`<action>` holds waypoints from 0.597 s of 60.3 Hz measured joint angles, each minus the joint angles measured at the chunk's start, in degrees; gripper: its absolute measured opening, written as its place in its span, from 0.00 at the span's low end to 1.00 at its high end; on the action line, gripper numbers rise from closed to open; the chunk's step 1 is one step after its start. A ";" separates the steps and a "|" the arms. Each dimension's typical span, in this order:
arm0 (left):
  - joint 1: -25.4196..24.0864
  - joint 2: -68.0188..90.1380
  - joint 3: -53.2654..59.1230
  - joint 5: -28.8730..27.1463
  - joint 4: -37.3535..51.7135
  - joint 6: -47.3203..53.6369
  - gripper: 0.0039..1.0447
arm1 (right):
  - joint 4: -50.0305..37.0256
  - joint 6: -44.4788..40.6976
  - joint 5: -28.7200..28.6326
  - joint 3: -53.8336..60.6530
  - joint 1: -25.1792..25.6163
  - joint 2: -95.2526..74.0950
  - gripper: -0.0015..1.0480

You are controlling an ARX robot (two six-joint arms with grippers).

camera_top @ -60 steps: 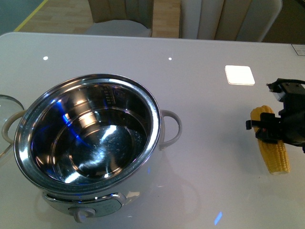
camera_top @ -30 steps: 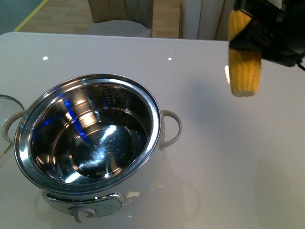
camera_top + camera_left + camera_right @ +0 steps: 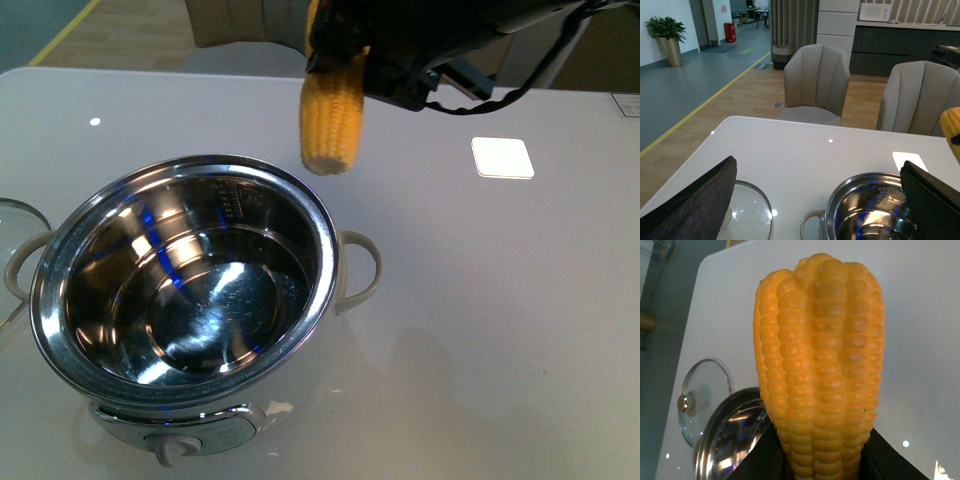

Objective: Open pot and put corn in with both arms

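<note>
The pot stands open at the front left of the white table, its steel inside bare, cream handles on both sides. The yellow corn hangs upright in the air just beyond the pot's far rim, held by my right gripper, which is shut on its upper part. In the right wrist view the corn fills the picture between the black jaws, with the pot below. My left gripper is open above the table beside the pot; the corn shows at the view's edge.
The glass lid lies flat on the table left of the pot, seen also as the lid and the lid with its round knob. A white square patch lies at the right. Chairs stand beyond the far edge.
My right arm has lifted the corn off the table at the right and carried it left and up, to a spot beyond the pot's far right rim. The pot and lid have not moved.
</note>
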State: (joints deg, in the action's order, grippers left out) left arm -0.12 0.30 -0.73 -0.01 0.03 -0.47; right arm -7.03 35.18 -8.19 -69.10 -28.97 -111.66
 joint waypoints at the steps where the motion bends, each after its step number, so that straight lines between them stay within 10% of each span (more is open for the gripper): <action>1: 0.00 0.00 0.00 0.00 0.00 0.00 0.93 | 0.04 0.31 0.00 -0.28 -0.48 -0.24 0.22; 36: 0.00 0.00 0.00 0.00 0.00 0.00 0.93 | 1.51 4.92 -1.90 -4.00 -7.96 -6.47 0.22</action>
State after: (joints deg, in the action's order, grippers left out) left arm -0.12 0.30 -0.73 -0.01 0.03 -0.47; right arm -5.52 40.10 -10.09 -73.10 -36.93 -118.13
